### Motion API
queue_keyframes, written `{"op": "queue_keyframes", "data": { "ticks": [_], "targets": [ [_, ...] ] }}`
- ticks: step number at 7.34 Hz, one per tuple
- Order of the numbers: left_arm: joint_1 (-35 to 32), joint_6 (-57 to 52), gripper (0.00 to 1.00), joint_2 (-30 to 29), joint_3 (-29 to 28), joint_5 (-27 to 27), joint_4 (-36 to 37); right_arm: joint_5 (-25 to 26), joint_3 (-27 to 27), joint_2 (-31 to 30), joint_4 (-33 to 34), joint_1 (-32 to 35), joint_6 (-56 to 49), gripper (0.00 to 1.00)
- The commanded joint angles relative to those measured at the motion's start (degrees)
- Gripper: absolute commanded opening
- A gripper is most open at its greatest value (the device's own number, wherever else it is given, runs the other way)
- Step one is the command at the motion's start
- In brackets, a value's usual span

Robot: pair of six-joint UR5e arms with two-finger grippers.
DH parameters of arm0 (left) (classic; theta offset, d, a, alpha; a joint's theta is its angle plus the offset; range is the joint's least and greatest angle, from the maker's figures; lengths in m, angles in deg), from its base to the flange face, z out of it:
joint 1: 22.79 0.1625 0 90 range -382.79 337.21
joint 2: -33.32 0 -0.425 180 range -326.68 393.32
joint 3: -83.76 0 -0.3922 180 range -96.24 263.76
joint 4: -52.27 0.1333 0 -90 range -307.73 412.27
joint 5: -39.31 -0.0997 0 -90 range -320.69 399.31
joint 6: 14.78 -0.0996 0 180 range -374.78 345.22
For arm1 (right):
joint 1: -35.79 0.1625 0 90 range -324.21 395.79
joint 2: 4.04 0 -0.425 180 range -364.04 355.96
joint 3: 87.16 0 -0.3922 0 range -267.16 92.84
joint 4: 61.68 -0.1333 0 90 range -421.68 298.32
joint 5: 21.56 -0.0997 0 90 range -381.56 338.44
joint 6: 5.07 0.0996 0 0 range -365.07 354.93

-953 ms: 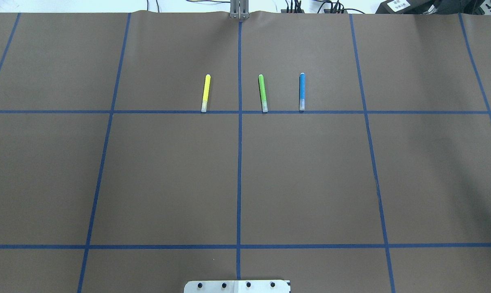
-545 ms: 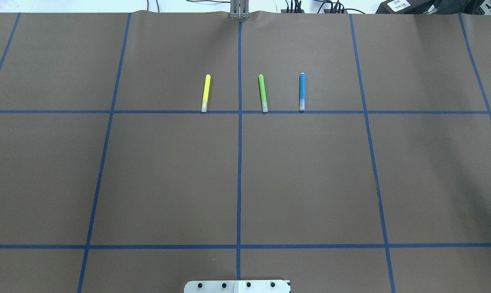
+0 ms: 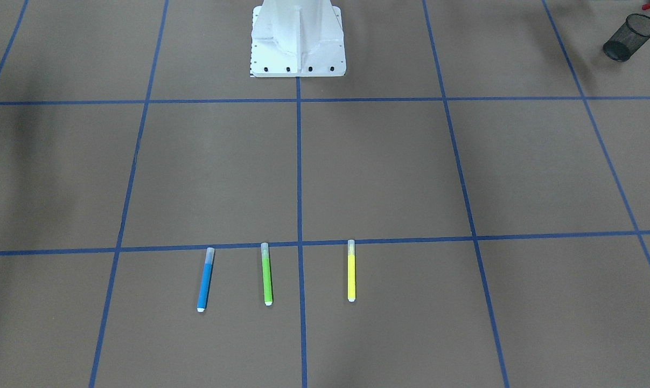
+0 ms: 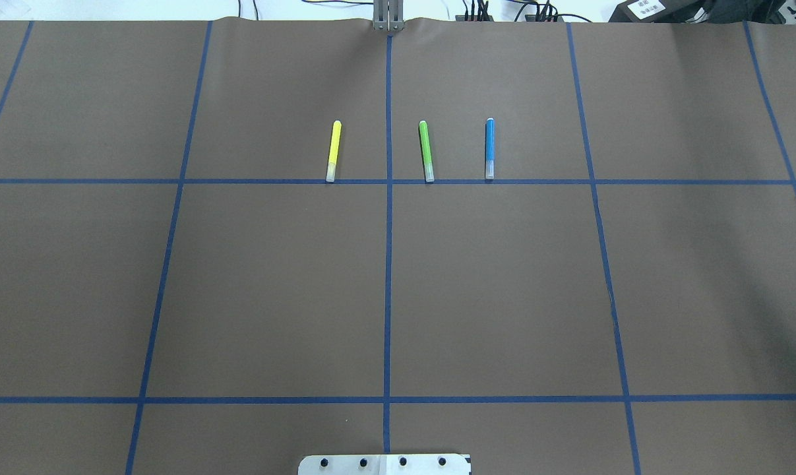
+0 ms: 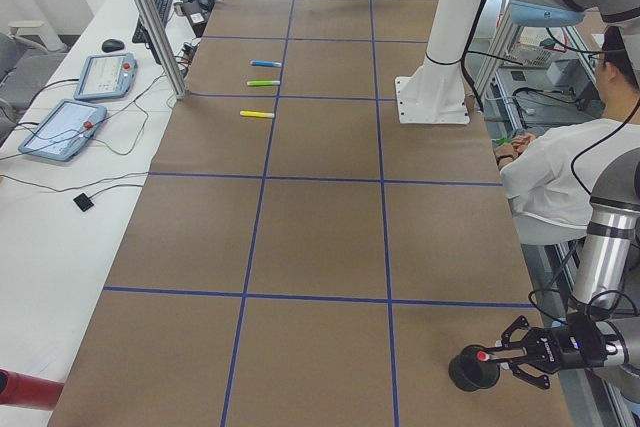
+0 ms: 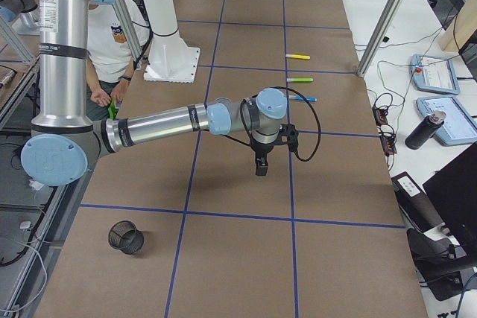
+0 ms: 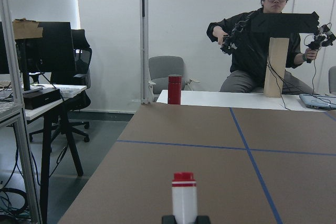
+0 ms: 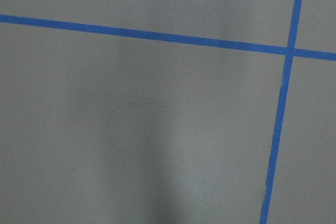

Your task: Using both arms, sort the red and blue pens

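Brown paper covers the long table [image 4: 272,284], ruled into big squares by blue tape [image 4: 388,264]. In the upper centre of the overhead view 3 pens lie side by side and apart, their clear caps at the crosswise tape line: a yellow marker [image 4: 333,150], a green marker [image 4: 426,150] and, furthest right, the blue pen [image 4: 489,148]. The white pedestal [image 3: 298,37] is bolted at the top middle of the front view, and a black mesh cup [image 3: 629,36] stands in that view's upper right corner. The left gripper [image 7: 185,220] pinches the red pen [image 7: 184,198] nearly level, red cap forward, at the bottom of its wrist view; in the left side view it is at the lower right, by the cup. The right gripper [image 6: 261,167] hangs fingers-down above the paper mid-frame in the right side view; whether its fingers are apart I cannot tell. Around the table are white walls, office chairs, a white side desk [image 5: 60,207] with 2 handheld control screens [image 5: 103,75], a red bottle [image 7: 174,89] and a seated person [image 7: 262,40] holding controllers.
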Motion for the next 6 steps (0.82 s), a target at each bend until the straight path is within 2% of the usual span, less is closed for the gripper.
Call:
{"op": "queue_keyframes", "data": {
  "ticks": [1, 6],
  "targets": [
    [0.0, 0.3, 0.0, -1.7, -0.1, 0.1, 2.6, -0.1, 0.1, -0.1, 0.0, -0.1, 0.0, 1.0],
    [-0.1, -0.2, 0.0, -1.7, -0.6, 1.6, 1.8, 0.0, 0.2, -0.1, 0.1, 0.0, -0.1, 1.0]
  ]
}}
